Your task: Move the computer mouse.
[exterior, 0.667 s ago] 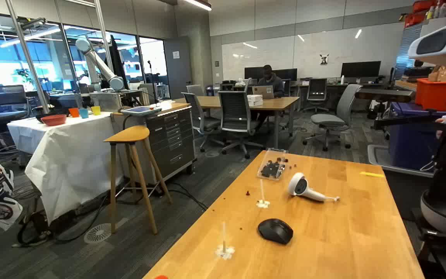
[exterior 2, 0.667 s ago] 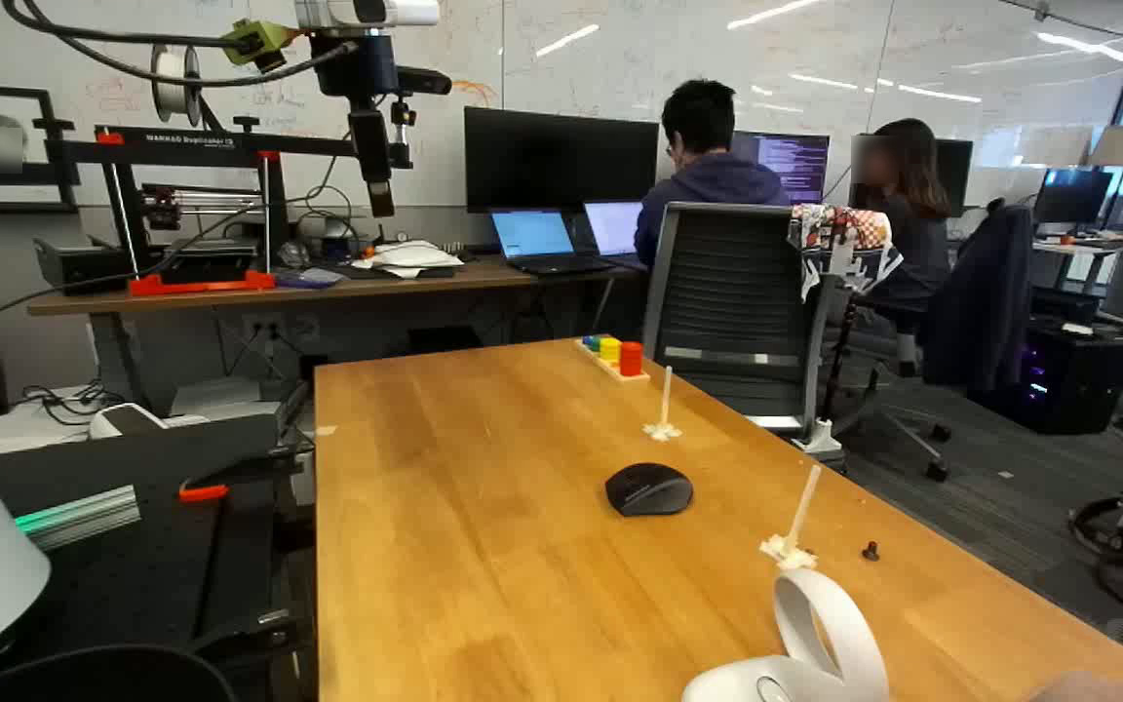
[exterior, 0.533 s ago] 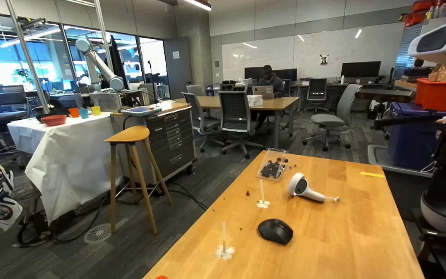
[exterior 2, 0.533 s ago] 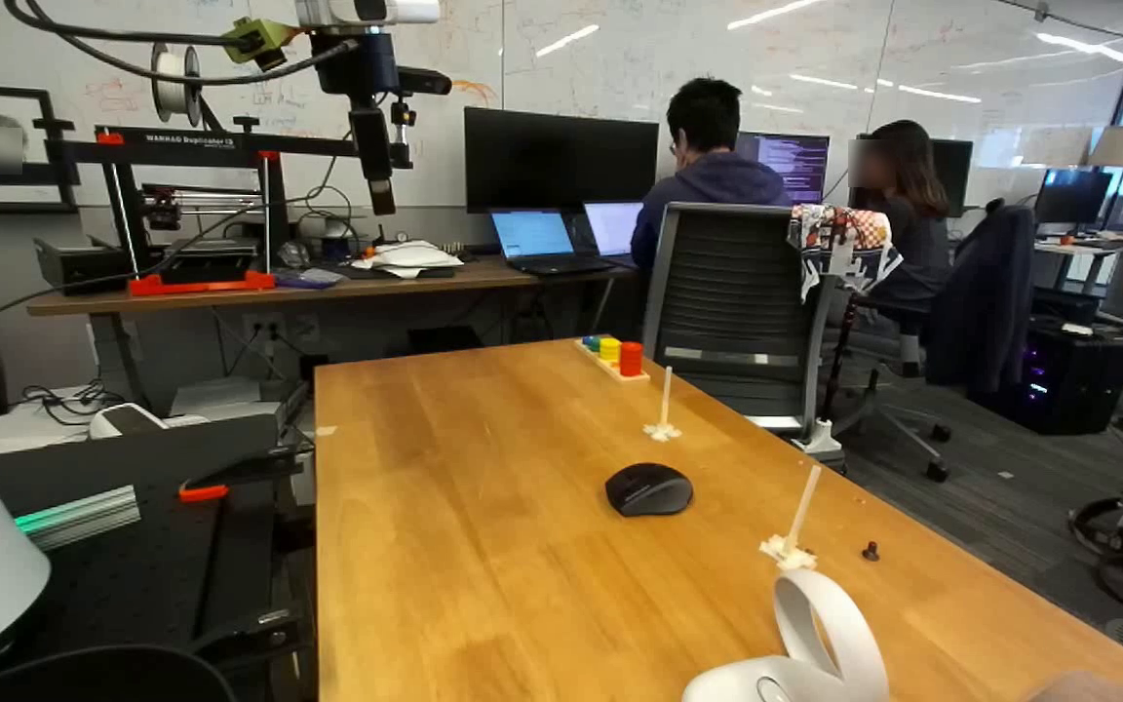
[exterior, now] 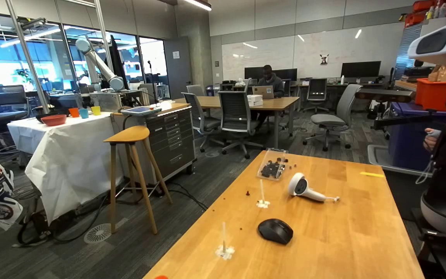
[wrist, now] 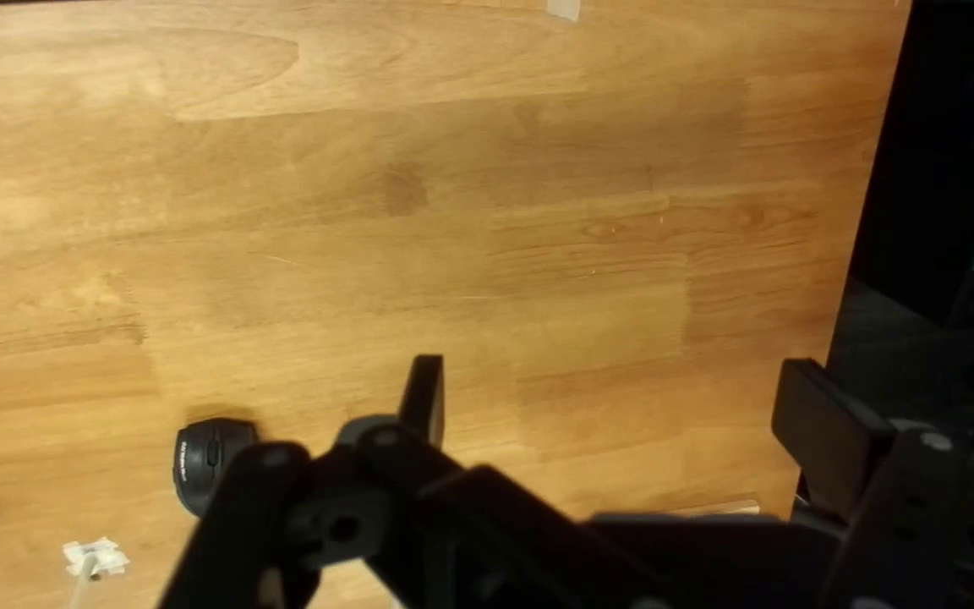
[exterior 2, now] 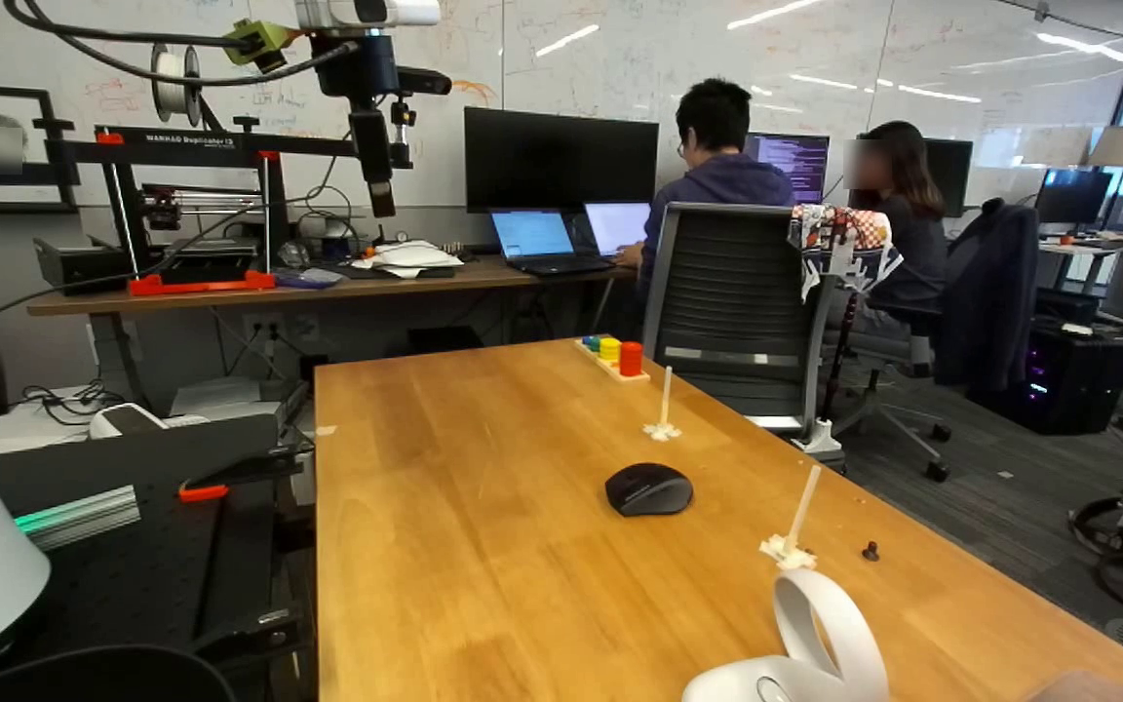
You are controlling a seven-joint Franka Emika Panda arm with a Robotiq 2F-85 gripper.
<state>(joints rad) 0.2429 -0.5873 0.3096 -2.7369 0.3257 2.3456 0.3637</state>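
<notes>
The computer mouse [exterior: 275, 231] is black and low-domed. It lies on the wooden table [exterior: 347, 236] and shows in both exterior views [exterior 2: 649, 489]. In the wrist view, the mouse [wrist: 210, 461] is at the lower left, partly behind the gripper's linkage. My gripper [wrist: 618, 402] is open, with its two fingers wide apart and only table between them. It hangs high over the table, to one side of the mouse and apart from it. In an exterior view the gripper [exterior 2: 381, 190] points down near the top left; its fingers overlap from there.
Two thin upright pegs [exterior 2: 667, 400] [exterior 2: 800, 517] are taped to the table near the mouse. A white-and-grey handled object [exterior: 307, 189] and a clear box of dark bits [exterior: 272, 166] lie farther along. A coloured stacking toy [exterior 2: 618, 359] stands at one end. A dark screw [exterior 2: 871, 552] lies near the edge.
The mouse and my gripper have not visibly moved. A person's hand at the right edge of an exterior view has come lower and farther into view. A seated person has shifted slightly.
</notes>
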